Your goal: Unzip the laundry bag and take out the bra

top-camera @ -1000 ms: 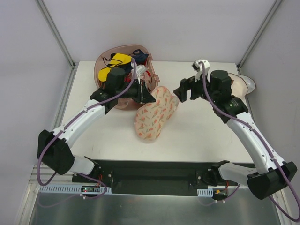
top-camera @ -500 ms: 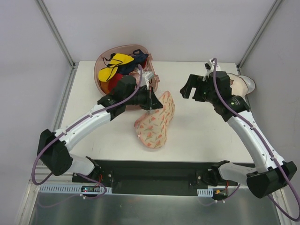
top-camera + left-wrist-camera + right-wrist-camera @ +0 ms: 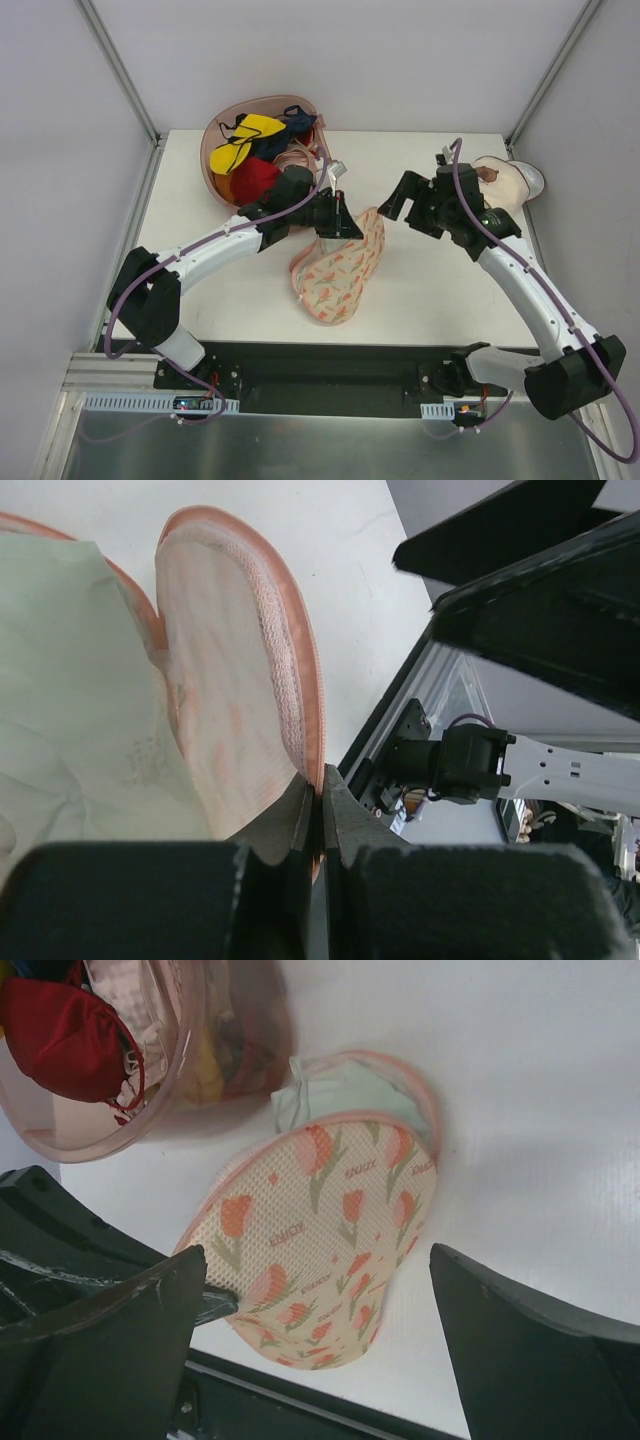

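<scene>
The laundry bag (image 3: pixel 335 275) lies mid-table, cream with orange tulip print and pink edging. My left gripper (image 3: pixel 343 224) is shut on the pink rim of its upper flap (image 3: pixel 290 660) and holds that flap raised, so the bag gapes open. The pale mint bra (image 3: pixel 335 1095) shows inside the opening at the far end; it also shows in the left wrist view (image 3: pixel 70 680). My right gripper (image 3: pixel 402 203) is open and empty, hovering just right of the bag's far end; the printed flap (image 3: pixel 330 1220) lies between its fingers in the right wrist view.
A pink translucent basket (image 3: pixel 222 130) with red, yellow and dark garments stands at the back left, close to the bag. A cream cylindrical container (image 3: pixel 510 180) lies at the right edge, behind my right arm.
My left gripper has moved right and forward with the bag's rim, lowering the flap. The bag has shifted slightly nearer. My right gripper has come down and closer to the bag.
</scene>
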You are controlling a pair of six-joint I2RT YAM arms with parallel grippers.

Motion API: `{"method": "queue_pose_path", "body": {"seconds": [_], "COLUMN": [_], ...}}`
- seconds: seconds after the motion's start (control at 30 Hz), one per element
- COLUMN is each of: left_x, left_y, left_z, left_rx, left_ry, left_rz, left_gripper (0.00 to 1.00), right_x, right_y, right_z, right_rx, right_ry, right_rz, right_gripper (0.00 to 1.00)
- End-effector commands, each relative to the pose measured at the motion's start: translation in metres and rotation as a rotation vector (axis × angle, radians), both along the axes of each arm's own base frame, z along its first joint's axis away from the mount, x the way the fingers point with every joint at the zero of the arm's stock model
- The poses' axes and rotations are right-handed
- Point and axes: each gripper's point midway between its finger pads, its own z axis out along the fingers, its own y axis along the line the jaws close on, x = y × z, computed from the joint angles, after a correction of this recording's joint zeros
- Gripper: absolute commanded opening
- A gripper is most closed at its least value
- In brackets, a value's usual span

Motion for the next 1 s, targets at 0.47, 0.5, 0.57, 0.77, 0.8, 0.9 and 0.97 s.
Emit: {"method": "queue_pose_path", "body": {"seconds": [0.47, 0.5, 0.57, 0.77, 0.8, 0.9, 0.97], "left_x": [-0.004, -0.005, -0.007, -0.002, -0.001, 0.003, 0.003], "left_y": [-0.003, -0.004, -0.005, -0.005, -0.005, -0.005, -0.006], "left_z": [0.032, 0.03, 0.028, 0.029, 0.029, 0.026, 0.026], "left_rx": [-0.047, -0.042, -0.04, -0.031, -0.028, -0.019, -0.019], "left_ry": [-0.108, -0.098, -0.093, -0.102, -0.102, -0.101, -0.098], "left_rz": [-0.046, -0.053, -0.066, -0.048, -0.041, -0.024, -0.026], "left_gripper": [0.0, 0.0, 0.0, 0.0, 0.0, 0.0, 0.0], "right_x": [0.011, 0.01, 0.011, 0.007, 0.003, -0.001, -0.001], "right_y": [0.057, 0.056, 0.056, 0.06, 0.061, 0.066, 0.065], "right_z": [-0.016, -0.017, -0.015, -0.026, -0.031, -0.035, -0.036], "right_rx": [0.229, 0.214, 0.202, 0.183, 0.182, 0.205, 0.197], "right_ry": [0.282, 0.279, 0.269, 0.292, 0.304, 0.3, 0.279], "right_rz": [-0.184, -0.179, -0.172, -0.131, -0.123, -0.089, -0.078], "right_gripper": [0.98, 0.98, 0.98, 0.67, 0.47, 0.1, 0.01]}}
